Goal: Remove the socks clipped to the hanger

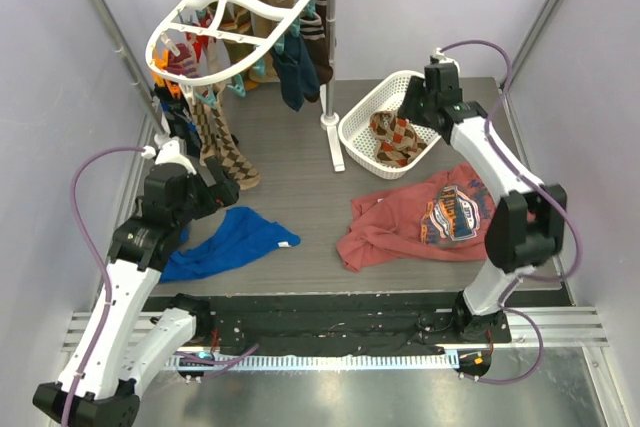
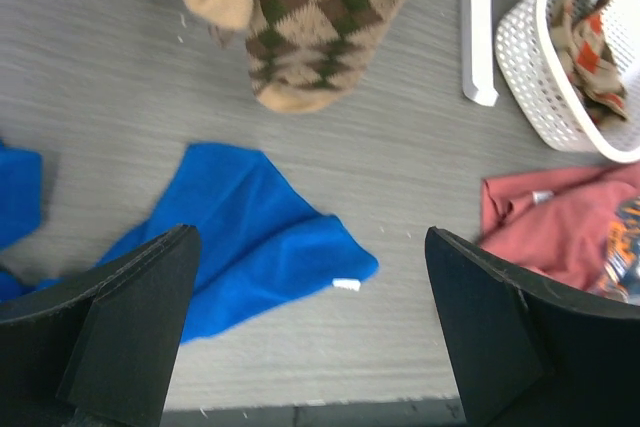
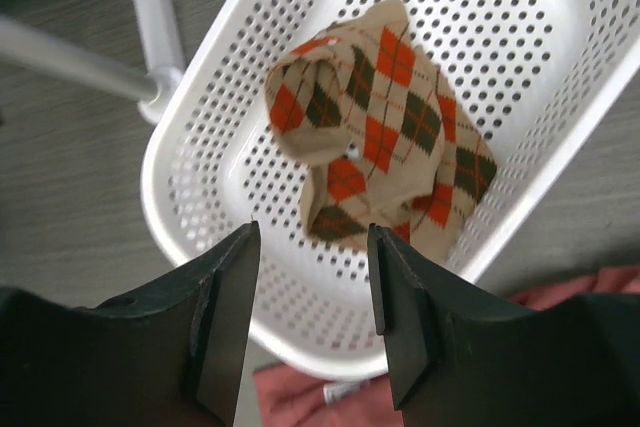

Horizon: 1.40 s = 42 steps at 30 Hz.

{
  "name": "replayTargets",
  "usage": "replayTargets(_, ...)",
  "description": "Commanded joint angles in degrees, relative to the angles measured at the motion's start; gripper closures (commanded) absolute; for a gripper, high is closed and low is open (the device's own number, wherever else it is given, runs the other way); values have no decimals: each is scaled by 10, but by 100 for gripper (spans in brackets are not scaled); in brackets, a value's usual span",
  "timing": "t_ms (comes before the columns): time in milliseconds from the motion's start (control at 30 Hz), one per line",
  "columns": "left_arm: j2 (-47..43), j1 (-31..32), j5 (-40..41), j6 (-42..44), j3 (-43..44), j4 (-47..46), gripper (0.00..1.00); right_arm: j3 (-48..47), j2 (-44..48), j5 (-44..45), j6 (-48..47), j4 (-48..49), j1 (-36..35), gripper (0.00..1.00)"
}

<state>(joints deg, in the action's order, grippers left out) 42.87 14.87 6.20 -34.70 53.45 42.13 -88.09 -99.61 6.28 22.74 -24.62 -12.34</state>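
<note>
Right jaws half-open, empty, over sock (image 3: 390, 117) in basket (image 3: 200, 172); left jaws wide; hanger (image 1: 245, 9) long axis left-right.

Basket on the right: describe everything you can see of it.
The basket is white, apparently plastic, rectangular with rounded corners and perforated floor and walls. It sits upright on the table, right of the stand's foot, with the red shirt at its near edge. A crumpled argyle sock lies inside. The right pincer hovers over it, open, empty.

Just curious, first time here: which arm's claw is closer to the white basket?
Right. The right gripper hovers over the basket, above the argyle sock inside; the left gripper is across the table, by the hanging socks.
</note>
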Motion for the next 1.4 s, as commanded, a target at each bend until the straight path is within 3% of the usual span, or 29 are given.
replayTargets(0, 24, -2, 47, 39, 26, -109, 1, 114, 156, -49, -4, 84, -20, 45)
replayTargets(300, 98, -1, 40, 45, 63, -264, 10, 289, 320, -131, 20, 206, -109, 45)
replayTargets(700, 169, -1, 51, 52, 77, -348, 34, 322, 385, -131, 37, 235, -162, 45)
replayTargets(733, 169, -1, 45, 50, 74, -357, 37, 323, 386, -141, 37, 236, -166, 45)
replayTargets(800, 171, -1, 36, 46, 73, -368, 55, 322, 390, -148, 37, 237, -166, 45)
replayTargets(833, 172, -1, 32, 45, 78, -361, 69, 322, 392, -150, 37, 239, -168, 45)
replayTargets(967, 170, -1, -20, 38, 111, -302, 100, 331, 405, -159, 28, 286, -185, 44)
replayTargets(1200, 135, -1, -92, 10, 131, -251, 100, 303, 372, -153, 13, 388, -239, 41)
replayTargets(1367, 119, -1, -137, -32, 133, -219, 100, 233, 298, -124, -52, 390, -302, 38)
